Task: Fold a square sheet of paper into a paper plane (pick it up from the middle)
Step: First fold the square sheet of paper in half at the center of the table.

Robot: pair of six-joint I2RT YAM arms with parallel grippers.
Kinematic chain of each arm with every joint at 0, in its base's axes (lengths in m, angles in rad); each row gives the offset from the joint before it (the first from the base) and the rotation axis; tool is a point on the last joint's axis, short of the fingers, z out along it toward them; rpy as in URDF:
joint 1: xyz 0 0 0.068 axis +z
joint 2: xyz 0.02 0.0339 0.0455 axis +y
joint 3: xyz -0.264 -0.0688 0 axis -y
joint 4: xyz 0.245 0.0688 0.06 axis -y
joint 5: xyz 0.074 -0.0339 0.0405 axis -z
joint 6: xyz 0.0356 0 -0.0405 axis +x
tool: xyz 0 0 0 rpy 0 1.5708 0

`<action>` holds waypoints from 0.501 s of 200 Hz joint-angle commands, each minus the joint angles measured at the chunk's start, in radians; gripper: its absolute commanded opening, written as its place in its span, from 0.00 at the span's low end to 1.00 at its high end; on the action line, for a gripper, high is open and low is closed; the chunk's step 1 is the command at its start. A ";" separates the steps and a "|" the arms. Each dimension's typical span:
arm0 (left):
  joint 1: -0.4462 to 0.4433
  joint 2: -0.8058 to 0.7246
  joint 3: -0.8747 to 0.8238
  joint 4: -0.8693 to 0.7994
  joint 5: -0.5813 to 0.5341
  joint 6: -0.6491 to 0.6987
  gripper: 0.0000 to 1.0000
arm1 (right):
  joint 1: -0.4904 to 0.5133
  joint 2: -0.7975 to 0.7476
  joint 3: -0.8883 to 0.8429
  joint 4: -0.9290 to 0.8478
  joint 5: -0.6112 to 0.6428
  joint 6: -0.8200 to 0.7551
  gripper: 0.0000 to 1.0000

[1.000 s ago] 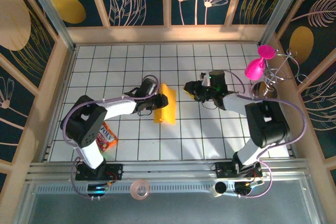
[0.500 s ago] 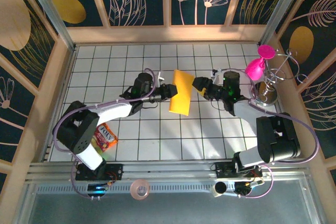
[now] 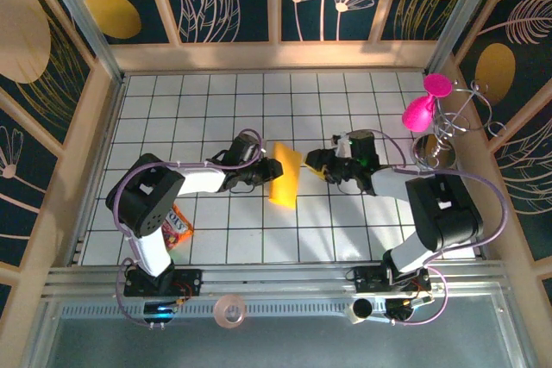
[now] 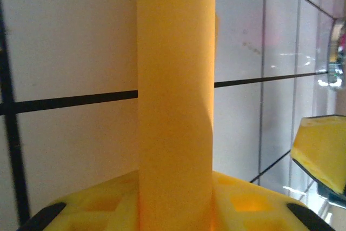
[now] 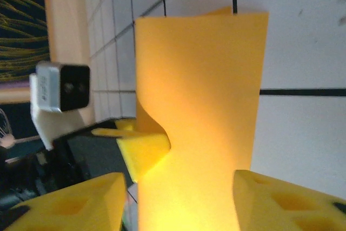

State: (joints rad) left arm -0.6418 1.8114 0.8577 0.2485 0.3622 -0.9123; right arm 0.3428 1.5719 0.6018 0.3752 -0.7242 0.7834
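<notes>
The paper (image 3: pixel 284 177) is a folded band, not yet a dart. It hangs between the two end effectors near the middle of the surface (image 3: pixel 172 109) and looks lifted rather than lying flat.

The left end effector (image 3: pixel 264 171) is clamped on it. In the left wrist view the band rises straight out from between the yellow fingers (image 4: pixel 92 212). The right end effector (image 3: pixel 316 164) has its fingers (image 5: pixel 81 204) standing apart on either side of the band, which fills the gap face-on. I cannot tell whether they press on it.

Likely risks:
- If the right side closes across the band's width, it would buckle or crumple the layers instead of pinching them.
- If both arms hold the same thin sheet, any pull apart could tear it or drag it out of the left grip.
- One edge already curls by the left finger in the right wrist view, so a crease pressed now could come out crooked.

From above, the long axis runs far to near, with the far end leaning slightly right. With no sharp tip, it has no nose to point.
</notes>
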 commanded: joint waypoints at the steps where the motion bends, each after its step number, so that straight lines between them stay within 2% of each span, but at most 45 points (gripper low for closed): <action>1: 0.004 0.024 0.001 -0.077 -0.063 0.045 0.32 | 0.054 0.050 0.060 -0.050 0.031 -0.026 0.43; 26: 0.003 0.021 -0.003 -0.084 -0.077 0.046 0.32 | 0.100 0.105 0.102 -0.069 0.053 -0.020 0.23; 47: 0.004 0.021 -0.003 -0.092 -0.081 0.046 0.32 | 0.125 0.151 0.148 -0.131 0.084 -0.036 0.14; 100: 0.003 0.004 0.019 -0.127 -0.092 0.043 0.35 | 0.157 0.235 0.224 -0.267 0.164 -0.077 0.10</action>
State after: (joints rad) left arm -0.6418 1.8233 0.8589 0.1940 0.3035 -0.8833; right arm 0.4877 1.7733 0.7887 0.2077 -0.6201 0.7425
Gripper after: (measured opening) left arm 0.338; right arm 0.101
